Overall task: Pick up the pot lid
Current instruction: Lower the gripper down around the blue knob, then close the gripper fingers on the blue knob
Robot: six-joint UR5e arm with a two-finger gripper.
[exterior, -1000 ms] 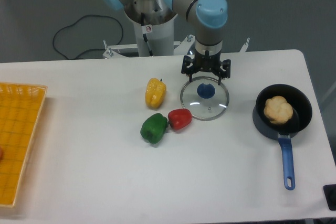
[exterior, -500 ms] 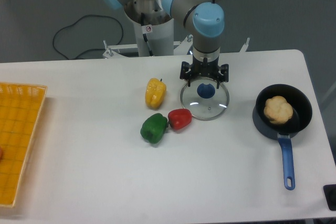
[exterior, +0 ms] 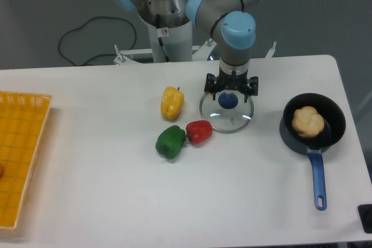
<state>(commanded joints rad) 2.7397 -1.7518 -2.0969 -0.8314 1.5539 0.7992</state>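
Well, the white table takes up most of the frame, its far edge running across the upper part, with dark ground beyond it where a thin black cable curves at upper left. Next in size comes the yellow-orange crate, cut off by the left edge, then the robot arm, reaching down from the top of the frame, right of centre. The black pan sits at the right, its blue handle pointing toward the lower right. The pot lid, clear with a pale rim, lies flat on the table, right of centre in the upper half, well apart from the pan. Over its far part is the gripper, pointing down, its jaws apart, with the lid's blue knob seen between the fingertips; whether either finger touches the knob or the glass, I can't tell. The tan, bread-like piece rests inside the pan. Near the centre, the green pepper lies just beside the smaller red pepper, which is near the lid's lower left rim, while the yellow vegetable-like piece lies above them in the frame. Smallest is that round knob, at the middle of the lid.
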